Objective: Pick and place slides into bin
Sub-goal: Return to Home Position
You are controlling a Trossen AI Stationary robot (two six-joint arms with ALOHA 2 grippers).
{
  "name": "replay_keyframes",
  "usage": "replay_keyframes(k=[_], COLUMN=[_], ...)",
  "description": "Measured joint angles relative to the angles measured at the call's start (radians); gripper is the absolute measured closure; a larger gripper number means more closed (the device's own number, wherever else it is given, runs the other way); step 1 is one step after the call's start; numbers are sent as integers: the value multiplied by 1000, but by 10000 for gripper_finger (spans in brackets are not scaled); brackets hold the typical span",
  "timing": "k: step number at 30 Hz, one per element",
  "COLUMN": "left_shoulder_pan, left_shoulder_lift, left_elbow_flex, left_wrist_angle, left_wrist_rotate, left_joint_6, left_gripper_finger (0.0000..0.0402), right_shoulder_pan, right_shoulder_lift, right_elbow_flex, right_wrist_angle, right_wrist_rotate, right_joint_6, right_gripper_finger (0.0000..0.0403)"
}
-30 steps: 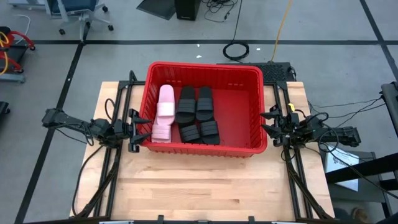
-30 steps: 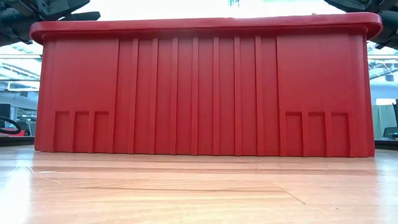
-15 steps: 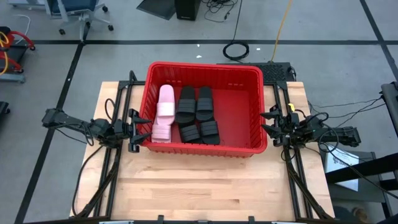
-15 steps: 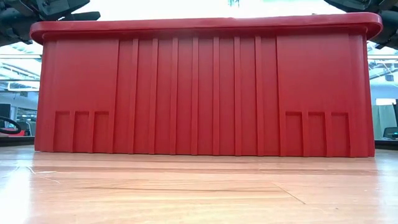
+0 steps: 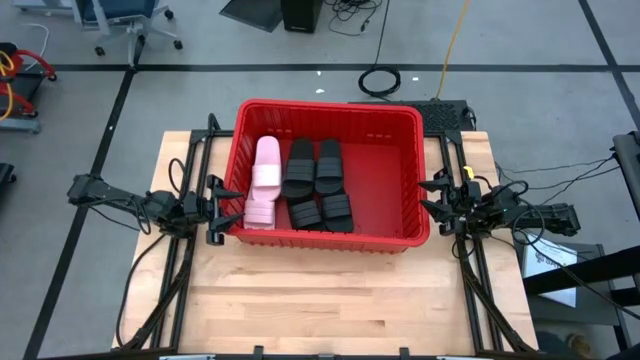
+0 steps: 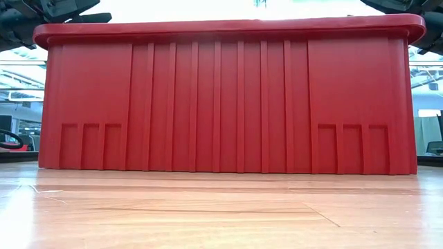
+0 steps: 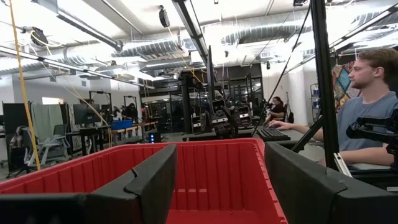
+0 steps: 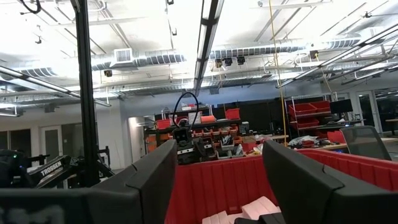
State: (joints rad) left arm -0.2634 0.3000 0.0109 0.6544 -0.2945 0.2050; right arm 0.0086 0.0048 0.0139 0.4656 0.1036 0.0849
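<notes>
The red bin [image 5: 325,238] stands in the middle of the table; its near wall [image 6: 228,97] fills the low view. Inside it lie two pinkish-white slides [image 5: 264,182] on the left side and several black slides [image 5: 316,185] beside them, all on the bin's floor. My left gripper [image 5: 222,208] is open and empty just outside the bin's left wall, and its fingers frame the bin in the left wrist view [image 7: 217,180]. My right gripper [image 5: 436,200] is open and empty just outside the bin's right wall. The right wrist view [image 8: 217,180] looks over the rim onto the white slides [image 8: 249,211].
The bare wooden tabletop [image 5: 330,300] spreads between the bin and the near edge. Black arm frames run along both table sides [image 5: 180,280]. A person [image 7: 373,106] sits at a desk beyond the table's right side, and office chairs and cables lie on the floor behind.
</notes>
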Motion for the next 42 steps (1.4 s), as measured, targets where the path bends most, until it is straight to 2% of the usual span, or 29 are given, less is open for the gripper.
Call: replay_keyframes(k=[42], left_shoulder_pan=[0], left_shoulder_lift=[0], left_elbow_flex=[0], left_wrist_angle=[0], left_wrist_rotate=[0], left_joint_6=[0], left_gripper_finger=[153], right_shoulder_pan=[0], right_shoulder_lift=[0], right_elbow_flex=[0], right_wrist_angle=[0], right_wrist_rotate=[0], right_joint_6=[0], right_gripper_finger=[175])
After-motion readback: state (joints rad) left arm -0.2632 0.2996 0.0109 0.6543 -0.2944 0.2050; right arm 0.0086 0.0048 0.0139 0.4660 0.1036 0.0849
